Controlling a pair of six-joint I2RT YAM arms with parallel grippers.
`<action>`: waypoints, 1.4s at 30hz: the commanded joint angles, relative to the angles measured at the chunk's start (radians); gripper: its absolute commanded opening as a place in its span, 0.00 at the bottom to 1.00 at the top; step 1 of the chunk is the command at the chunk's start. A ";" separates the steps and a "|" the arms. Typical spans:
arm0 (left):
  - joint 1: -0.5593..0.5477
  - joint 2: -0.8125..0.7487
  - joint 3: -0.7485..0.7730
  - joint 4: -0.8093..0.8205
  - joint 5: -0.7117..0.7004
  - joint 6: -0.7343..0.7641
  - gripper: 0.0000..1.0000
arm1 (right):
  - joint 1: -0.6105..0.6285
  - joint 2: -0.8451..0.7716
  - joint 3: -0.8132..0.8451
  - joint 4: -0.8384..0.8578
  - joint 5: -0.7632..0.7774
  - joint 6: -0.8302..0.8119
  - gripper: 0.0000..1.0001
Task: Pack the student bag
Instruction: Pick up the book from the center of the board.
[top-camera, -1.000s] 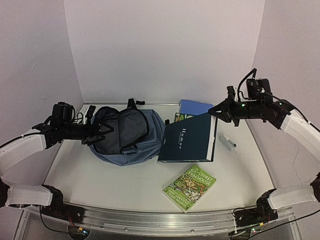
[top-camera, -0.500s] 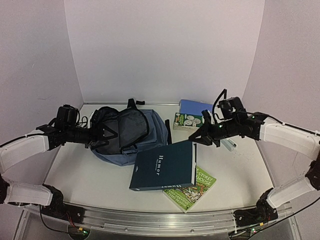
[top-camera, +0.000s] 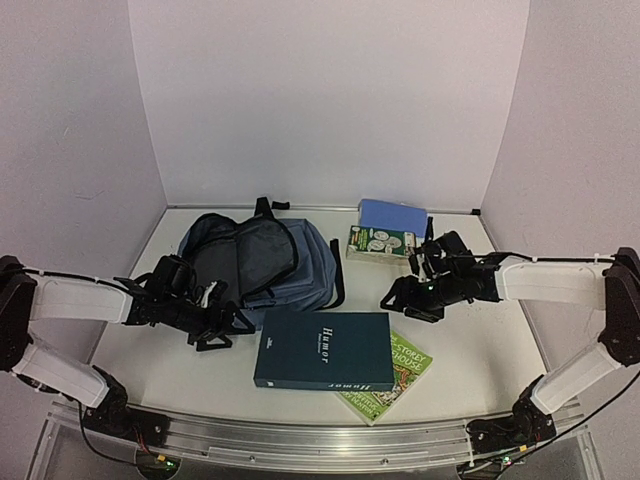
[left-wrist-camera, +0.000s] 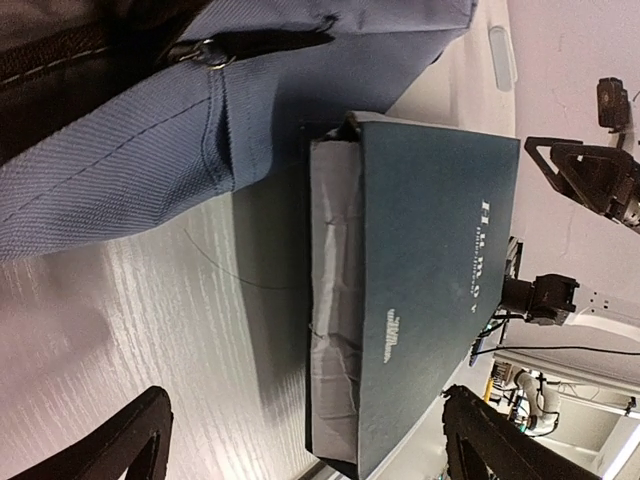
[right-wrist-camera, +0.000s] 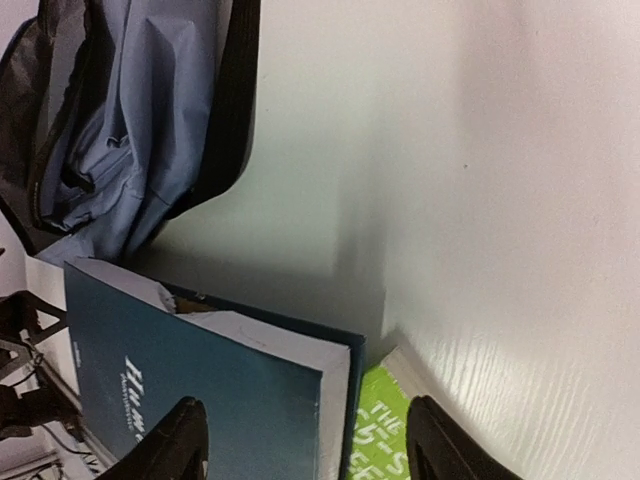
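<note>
The student bag (top-camera: 262, 262) lies unzipped at the back left, its dark lining showing; its blue fabric (left-wrist-camera: 130, 150) fills the top of the left wrist view. A dark teal "Humor" book (top-camera: 325, 350) lies flat in front of it, partly over a green book (top-camera: 405, 368). My left gripper (top-camera: 222, 328) is open, low over the table just left of the teal book (left-wrist-camera: 430, 280), with the book's page edge between its fingertips in its view. Just past the book's back right corner my right gripper (top-camera: 400, 298) is open and holds nothing; the corner (right-wrist-camera: 200, 380) and the green book (right-wrist-camera: 385, 430) show below it.
A small green-and-white book (top-camera: 380, 243) and a flat blue notebook (top-camera: 392, 215) lie at the back, right of the bag. A clear oblong thing (left-wrist-camera: 500, 55) lies on the table beyond the teal book. White walls close in the back and sides.
The right gripper brought the teal book down from the back right to the front of the table and let it go. The left arm swung from the bag's opening down beside the book.
</note>
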 joint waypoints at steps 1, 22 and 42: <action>-0.009 0.032 -0.026 0.158 0.007 -0.057 0.94 | 0.001 -0.003 -0.058 0.053 0.022 0.004 0.68; -0.112 0.295 -0.090 0.576 0.121 -0.280 0.93 | 0.038 0.149 -0.129 0.203 -0.080 0.084 0.53; -0.158 0.173 -0.011 0.713 0.107 -0.362 0.93 | 0.039 0.114 -0.172 0.214 -0.104 0.127 0.56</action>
